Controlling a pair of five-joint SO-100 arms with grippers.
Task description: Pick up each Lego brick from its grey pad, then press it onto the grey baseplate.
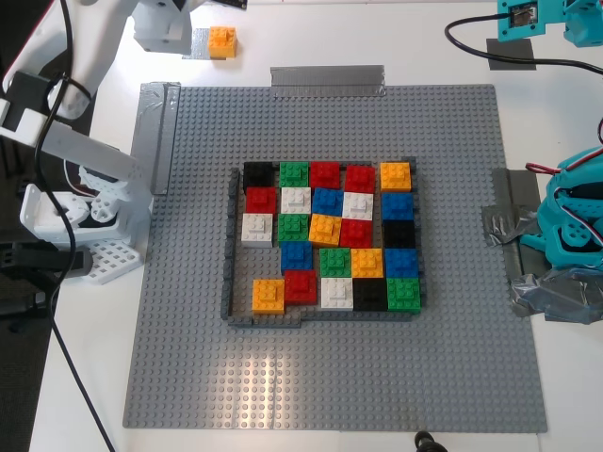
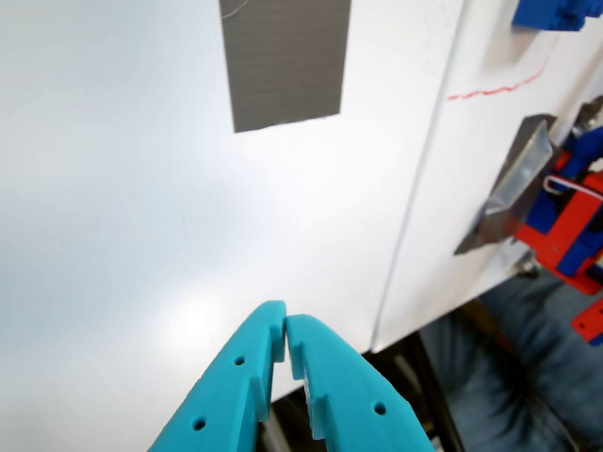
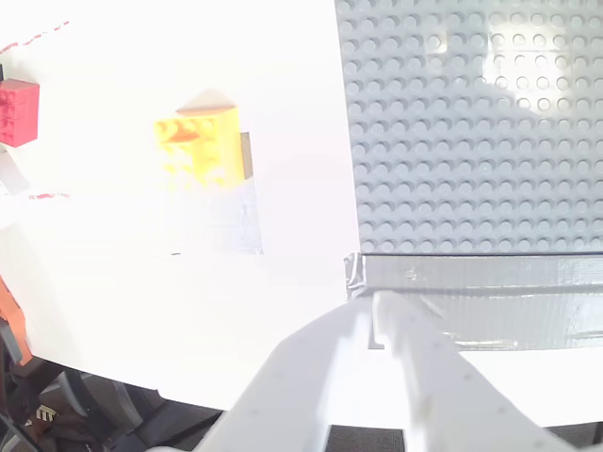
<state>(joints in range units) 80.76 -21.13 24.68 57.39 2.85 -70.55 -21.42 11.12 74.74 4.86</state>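
My first end effector (image 2: 285, 325): teal tips together, holding nothing, over bare white worktop (image 2: 113, 235). A bare grey pad (image 2: 285, 61) lies ahead of it, no brick on it.

My second end effector (image 3: 369, 315): white tips together too, empty, hovering just off the baseplate corner by a tape strip (image 3: 480, 273). The orange Lego brick (image 3: 200, 141) sits ahead of it on its own grey pad (image 3: 226, 226), apart from the tips.

Exterior view: that brick (image 1: 222, 40) is on the worktop at top left, just beyond the grey baseplate (image 1: 188, 377).

Progress, judging by layout: mosaic inside the dark frame (image 1: 230, 247) is mostly filled, with what looks like an open cell or two toward the exterior view's left. Still to do: grab the orange brick, carry it over, press it in.
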